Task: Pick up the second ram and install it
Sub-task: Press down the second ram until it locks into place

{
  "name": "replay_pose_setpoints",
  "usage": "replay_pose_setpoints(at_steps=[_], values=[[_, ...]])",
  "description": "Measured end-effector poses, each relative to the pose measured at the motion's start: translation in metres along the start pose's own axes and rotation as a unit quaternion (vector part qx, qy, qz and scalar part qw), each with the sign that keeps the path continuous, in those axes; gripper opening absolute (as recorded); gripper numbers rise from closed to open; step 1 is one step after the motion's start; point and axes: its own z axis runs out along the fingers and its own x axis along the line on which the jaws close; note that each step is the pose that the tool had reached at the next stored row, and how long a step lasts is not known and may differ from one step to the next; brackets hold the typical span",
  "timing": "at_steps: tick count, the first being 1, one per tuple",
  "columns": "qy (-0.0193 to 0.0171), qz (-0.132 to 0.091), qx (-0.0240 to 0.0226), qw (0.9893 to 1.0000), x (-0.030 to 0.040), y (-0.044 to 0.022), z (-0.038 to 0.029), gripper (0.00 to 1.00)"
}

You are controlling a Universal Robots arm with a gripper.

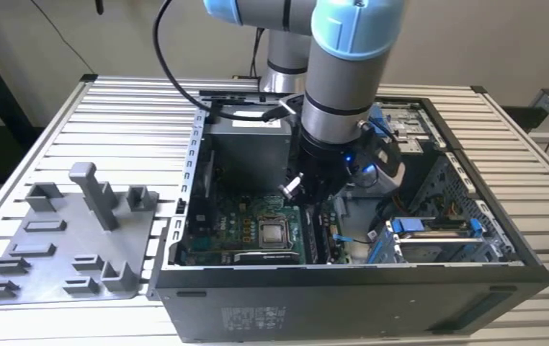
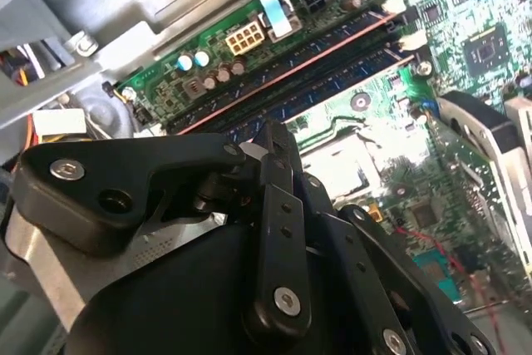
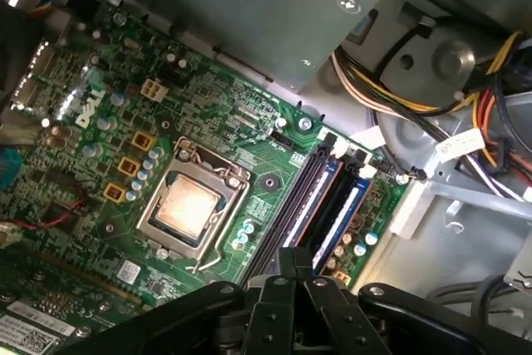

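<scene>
We've got the gripper (image 3: 293,265) pinched narrow right over the RAM slots (image 3: 309,205); second ram (image 3: 347,214) sits seated just beyond the tips, long axis running straight away along the slots.

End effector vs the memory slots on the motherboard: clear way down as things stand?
Probably yes. In the first wrist view the end effector sits right over the memory slots with nothing between; the cable bundle lies off to one side, and the case is open on top.
</scene>
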Motion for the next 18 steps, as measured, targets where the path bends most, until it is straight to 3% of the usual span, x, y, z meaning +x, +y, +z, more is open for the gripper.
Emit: replay_pose_setpoints(at_steps=[8,18], values=[[-0.0047,-0.049,0.0006,0.9988,0.0,0.0,0.0,0.11],[-0.0093,-0.105,0.001,0.9945,0.0,0.0,0.0002,0.11]])
